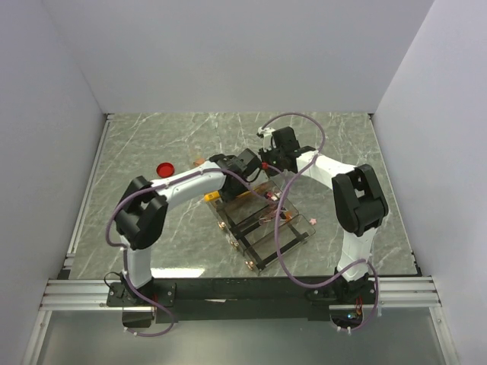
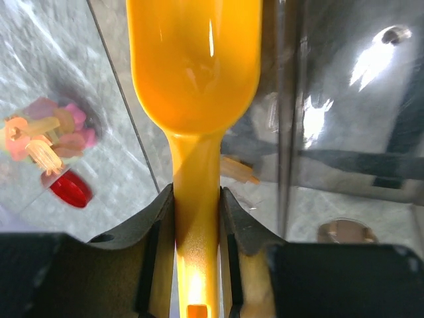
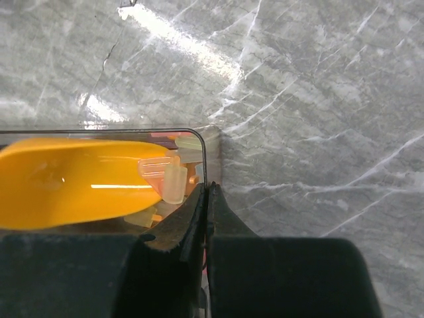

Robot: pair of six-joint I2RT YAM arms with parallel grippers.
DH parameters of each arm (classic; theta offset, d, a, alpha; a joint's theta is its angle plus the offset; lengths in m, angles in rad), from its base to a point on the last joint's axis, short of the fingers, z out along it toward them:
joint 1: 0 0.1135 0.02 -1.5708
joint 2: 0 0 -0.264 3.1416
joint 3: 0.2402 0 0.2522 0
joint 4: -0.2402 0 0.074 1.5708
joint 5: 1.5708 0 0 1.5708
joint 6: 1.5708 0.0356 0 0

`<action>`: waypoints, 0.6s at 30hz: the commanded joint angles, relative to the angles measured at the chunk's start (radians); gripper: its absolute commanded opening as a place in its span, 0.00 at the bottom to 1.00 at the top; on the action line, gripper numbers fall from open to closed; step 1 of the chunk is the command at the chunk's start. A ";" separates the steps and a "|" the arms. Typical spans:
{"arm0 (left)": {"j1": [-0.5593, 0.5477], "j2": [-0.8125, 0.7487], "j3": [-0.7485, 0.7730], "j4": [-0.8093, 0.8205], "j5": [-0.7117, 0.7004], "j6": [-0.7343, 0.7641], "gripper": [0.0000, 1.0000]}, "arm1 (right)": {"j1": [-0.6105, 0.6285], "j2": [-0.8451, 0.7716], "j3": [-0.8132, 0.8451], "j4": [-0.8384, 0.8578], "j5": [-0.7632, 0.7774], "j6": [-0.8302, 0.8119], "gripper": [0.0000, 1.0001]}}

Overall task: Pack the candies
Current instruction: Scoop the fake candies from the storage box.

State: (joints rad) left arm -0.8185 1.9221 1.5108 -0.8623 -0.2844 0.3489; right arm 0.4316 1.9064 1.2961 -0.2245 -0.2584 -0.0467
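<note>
The left tool [image 2: 197,193] is closed narrow on the handle of the yellow scoop [image 2: 195,66], with a finger pressed to each side and the bowl pointing away from the wrist. The right tool [image 3: 207,196] is pinched nearly flat on the thin wall of the clear box [image 3: 203,149], right at a rounded corner. From that wrist the scoop lies inside the corner, and a few pale, pink and orange candies [image 3: 165,177] sit at its mouth, against the wall. More candies show in the left wrist view as a blurred heap of pink, orange and yellow to the left of the scoop. They lie on the grey marbled bench [image 3: 318,99], past the box's edge, with a red shape just beside them. From above, both tools meet at the far end of the box in the middle of the bench. The red lid [image 1: 164,169] lies to the left of them, and one pink candy lies on the bench just right of the box.
</note>
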 commanded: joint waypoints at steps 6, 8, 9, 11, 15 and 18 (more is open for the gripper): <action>0.021 -0.204 -0.176 0.420 0.318 -0.155 0.01 | -0.019 0.042 0.022 -0.070 -0.163 0.166 0.00; 0.027 -0.202 -0.201 0.418 0.303 -0.169 0.01 | -0.021 0.045 0.034 -0.099 -0.145 0.154 0.00; 0.028 -0.190 -0.218 0.411 0.294 -0.171 0.01 | -0.021 0.046 0.040 -0.105 -0.145 0.147 0.00; 0.028 -0.175 -0.225 0.379 0.259 -0.165 0.01 | -0.021 0.045 0.043 -0.118 -0.134 0.131 0.00; 0.028 -0.140 -0.244 0.327 0.194 -0.153 0.01 | -0.019 0.036 0.037 -0.130 -0.111 0.091 0.00; 0.028 -0.133 -0.261 0.336 0.180 -0.151 0.01 | -0.016 0.040 0.045 -0.142 -0.110 0.074 0.00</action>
State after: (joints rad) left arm -0.7795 1.7721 1.2686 -0.5777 -0.1333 0.1970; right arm 0.3985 1.9213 1.3228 -0.2779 -0.3168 0.0128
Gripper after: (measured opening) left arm 0.310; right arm 0.043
